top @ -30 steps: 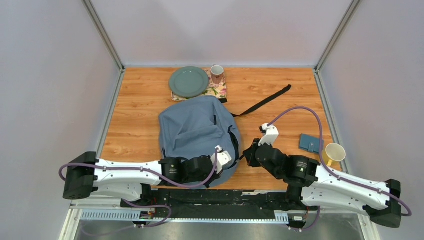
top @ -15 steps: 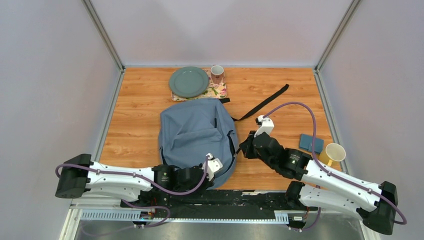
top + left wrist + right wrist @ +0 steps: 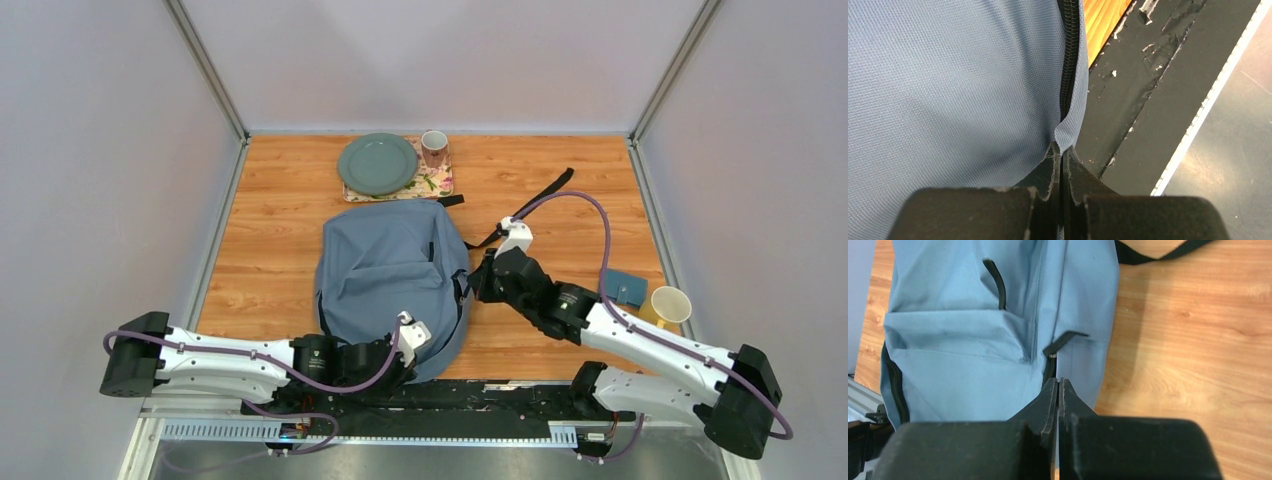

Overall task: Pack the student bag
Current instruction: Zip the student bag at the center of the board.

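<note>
The student bag (image 3: 385,265) lies flat in the middle of the wooden table, grey-blue with dark zips. My left gripper (image 3: 418,348) is at its near right corner, shut on a fold of the bag's fabric (image 3: 1066,135) beside the zip (image 3: 1068,60). My right gripper (image 3: 472,285) is at the bag's right side. In the right wrist view it (image 3: 1058,384) is shut with nothing seen between the jaws, its tips over the side zip just below the black zip pull (image 3: 1064,340). The front pocket (image 3: 958,335) shows to the left.
A green plate (image 3: 377,163) and a cup (image 3: 434,147) sit on a floral mat (image 3: 438,183) behind the bag. A black strap (image 3: 530,205) trails to the back right. A blue wallet (image 3: 622,287) and a yellow cup (image 3: 668,305) lie at the right. The black table rail (image 3: 1148,75) runs beside the left gripper.
My right gripper has moved forward and left onto the bag's right side zip. My left arm has drawn back toward the near left, still holding the bag's corner.
</note>
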`<action>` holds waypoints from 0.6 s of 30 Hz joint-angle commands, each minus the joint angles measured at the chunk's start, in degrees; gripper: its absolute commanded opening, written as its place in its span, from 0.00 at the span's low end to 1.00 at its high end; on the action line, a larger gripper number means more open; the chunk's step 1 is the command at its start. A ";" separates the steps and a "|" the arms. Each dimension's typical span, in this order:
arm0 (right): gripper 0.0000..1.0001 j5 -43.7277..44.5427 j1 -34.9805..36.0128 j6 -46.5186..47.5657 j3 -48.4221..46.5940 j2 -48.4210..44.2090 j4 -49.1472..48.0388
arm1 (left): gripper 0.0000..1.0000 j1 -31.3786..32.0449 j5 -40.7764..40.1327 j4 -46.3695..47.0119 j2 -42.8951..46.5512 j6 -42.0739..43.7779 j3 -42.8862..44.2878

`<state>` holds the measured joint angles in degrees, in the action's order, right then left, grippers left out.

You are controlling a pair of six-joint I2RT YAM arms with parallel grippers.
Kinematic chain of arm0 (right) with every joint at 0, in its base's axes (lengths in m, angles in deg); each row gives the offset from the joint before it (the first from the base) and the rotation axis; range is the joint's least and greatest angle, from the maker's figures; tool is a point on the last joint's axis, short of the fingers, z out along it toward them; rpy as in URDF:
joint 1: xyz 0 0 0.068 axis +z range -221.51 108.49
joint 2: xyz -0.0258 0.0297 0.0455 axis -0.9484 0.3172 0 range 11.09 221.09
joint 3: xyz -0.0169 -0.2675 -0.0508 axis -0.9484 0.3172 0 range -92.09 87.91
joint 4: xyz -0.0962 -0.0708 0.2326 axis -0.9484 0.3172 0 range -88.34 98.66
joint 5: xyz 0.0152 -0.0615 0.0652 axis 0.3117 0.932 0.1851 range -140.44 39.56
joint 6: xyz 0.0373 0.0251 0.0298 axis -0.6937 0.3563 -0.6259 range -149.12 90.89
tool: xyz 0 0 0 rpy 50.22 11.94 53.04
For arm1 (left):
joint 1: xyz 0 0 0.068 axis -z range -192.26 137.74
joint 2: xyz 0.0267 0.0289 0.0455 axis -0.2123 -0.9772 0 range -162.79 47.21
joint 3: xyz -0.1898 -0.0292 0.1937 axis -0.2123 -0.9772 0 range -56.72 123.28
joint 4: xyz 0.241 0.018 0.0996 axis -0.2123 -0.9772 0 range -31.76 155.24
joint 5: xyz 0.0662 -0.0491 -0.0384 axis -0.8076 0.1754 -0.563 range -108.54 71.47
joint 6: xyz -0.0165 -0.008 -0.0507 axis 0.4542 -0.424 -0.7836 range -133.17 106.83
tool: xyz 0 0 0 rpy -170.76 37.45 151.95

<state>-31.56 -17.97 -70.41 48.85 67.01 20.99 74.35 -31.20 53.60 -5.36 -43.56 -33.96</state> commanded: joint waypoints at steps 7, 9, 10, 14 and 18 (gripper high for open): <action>0.00 1.43 -6.42 4.91 -9.88 11.22 -13.97 | 0.00 2.77 3.44 -9.89 -0.51 -3.09 -2.55; 0.00 0.64 -7.74 5.26 -11.11 12.89 -14.50 | 0.00 2.78 3.17 -9.81 -0.33 -3.44 -2.64; 0.00 0.38 -8.10 5.44 -12.16 14.29 -14.67 | 0.00 2.86 3.00 -9.81 -0.16 -3.62 -2.64; 0.00 -0.24 -8.63 5.62 -12.96 14.92 -14.32 | 0.00 3.04 0.81 -9.37 0.98 -4.15 -2.64; 0.00 1.77 -8.71 4.48 -10.51 12.29 -13.09 | 0.00 3.04 -3.85 -9.37 2.30 -4.33 -1.94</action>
<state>-35.15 -25.21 -66.30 39.84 82.64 14.28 76.28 -34.13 51.48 -3.79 -46.34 -34.83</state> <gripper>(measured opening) 0.006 0.009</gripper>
